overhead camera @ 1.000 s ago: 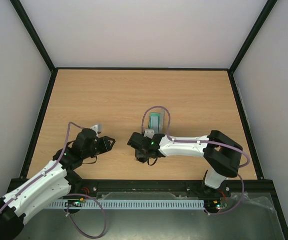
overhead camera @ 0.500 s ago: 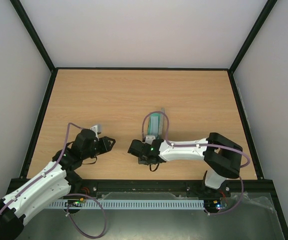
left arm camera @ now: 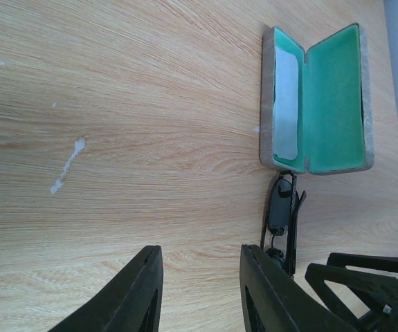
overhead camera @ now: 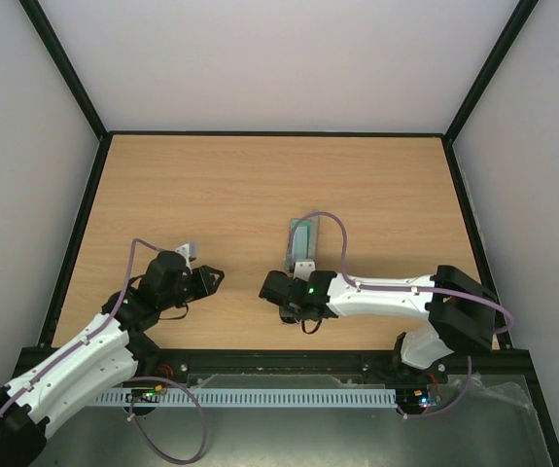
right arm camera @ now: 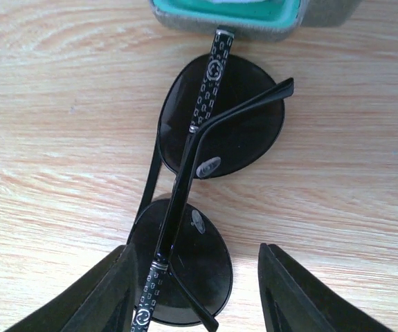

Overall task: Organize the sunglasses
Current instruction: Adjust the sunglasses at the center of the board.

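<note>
Fingers of the right gripper [right arm camera: 195,266] stand wide apart, one on each side of the folded sunglasses [right arm camera: 221,131]; this arm has shifted to the right. The left gripper [left arm camera: 200,277], unmoved, has its fingers parted too, holding nothing. On the counter [overhead camera: 260,185] lies the open case [left arm camera: 316,97] with a pale cloth [left arm camera: 286,104] inside. The sunglasses rest just at its short end, one temple tip touching it.

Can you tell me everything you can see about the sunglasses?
The sunglasses are folded and lie flat on the wooden table. They have two rounded dark lenses, a thin black frame, pale nose pads and black arms with a silvery pattern, crossed over the lenses. One arm tip reaches the green-lined case. The right gripper's open fingers stand either side.
</note>
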`<move>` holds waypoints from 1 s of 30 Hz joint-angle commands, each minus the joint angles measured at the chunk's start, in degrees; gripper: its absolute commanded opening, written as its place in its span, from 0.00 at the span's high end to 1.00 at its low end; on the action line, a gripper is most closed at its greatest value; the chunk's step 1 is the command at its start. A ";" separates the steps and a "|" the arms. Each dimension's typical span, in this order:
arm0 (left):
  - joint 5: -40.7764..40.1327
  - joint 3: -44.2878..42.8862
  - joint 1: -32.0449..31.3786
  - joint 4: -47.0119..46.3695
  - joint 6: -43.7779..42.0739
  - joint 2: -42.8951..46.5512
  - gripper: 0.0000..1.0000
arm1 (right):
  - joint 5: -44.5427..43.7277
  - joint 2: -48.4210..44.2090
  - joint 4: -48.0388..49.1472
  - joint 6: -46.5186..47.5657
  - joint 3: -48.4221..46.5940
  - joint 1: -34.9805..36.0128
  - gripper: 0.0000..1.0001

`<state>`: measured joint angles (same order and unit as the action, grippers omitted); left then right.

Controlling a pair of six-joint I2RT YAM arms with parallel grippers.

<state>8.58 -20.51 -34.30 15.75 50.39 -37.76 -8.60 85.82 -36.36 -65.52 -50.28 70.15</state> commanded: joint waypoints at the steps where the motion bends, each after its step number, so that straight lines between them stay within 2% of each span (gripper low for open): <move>1: 0.10 -0.05 0.33 -0.04 -0.29 -0.16 0.67 | -4.47 1.28 -3.86 0.39 -2.90 0.06 0.54; 4: -0.07 -0.35 0.34 0.36 -0.39 -0.19 0.67 | -4.17 2.63 -2.09 0.71 -3.10 -0.55 0.60; 18: -0.35 -1.14 0.29 1.31 -0.65 -0.21 0.67 | -3.08 6.04 2.06 4.04 -3.47 -4.76 0.63; 30: -0.33 -0.93 0.36 0.76 -0.74 -1.07 0.67 | -1.27 8.72 4.08 4.98 -4.46 -4.88 0.65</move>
<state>8.51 -20.53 -34.30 16.12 50.35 -38.59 -9.37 92.51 -33.36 -60.88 -53.23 65.52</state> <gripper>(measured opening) 0.329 0.356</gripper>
